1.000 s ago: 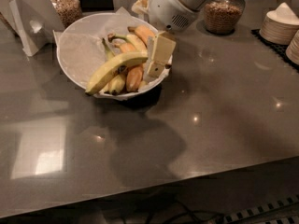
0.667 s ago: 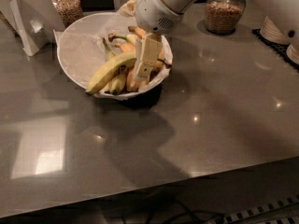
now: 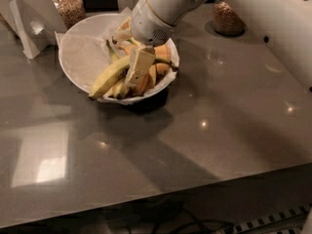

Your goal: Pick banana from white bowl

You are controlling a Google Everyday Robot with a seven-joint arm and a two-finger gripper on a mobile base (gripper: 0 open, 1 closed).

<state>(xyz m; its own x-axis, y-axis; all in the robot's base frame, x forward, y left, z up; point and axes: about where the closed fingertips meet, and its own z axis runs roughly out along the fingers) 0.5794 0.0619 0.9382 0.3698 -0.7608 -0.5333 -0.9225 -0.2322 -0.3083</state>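
Observation:
The white bowl (image 3: 73,69), lined with white paper, stands at the back left of the dark table. It holds several bananas. The banana (image 3: 108,77), long and pale yellow-green, lies across the bowl's front with one end over the near rim. Shorter orange-yellow bananas (image 3: 155,73) lie to its right. My gripper (image 3: 137,72) reaches down from the upper right into the bowl and sits over the long banana's middle, among the bunch. The arm hides the back of the bowl.
A jar of grains (image 3: 69,8) stands behind the bowl at the left, another jar (image 3: 226,18) at the back right. A white folded stand (image 3: 27,26) is at far left. The table's front edge (image 3: 161,199) runs along the bottom, with cables on the floor below.
My gripper has moved left and down, from the bowl's right rim onto the bananas at the bowl's middle. The bananas have not visibly shifted.

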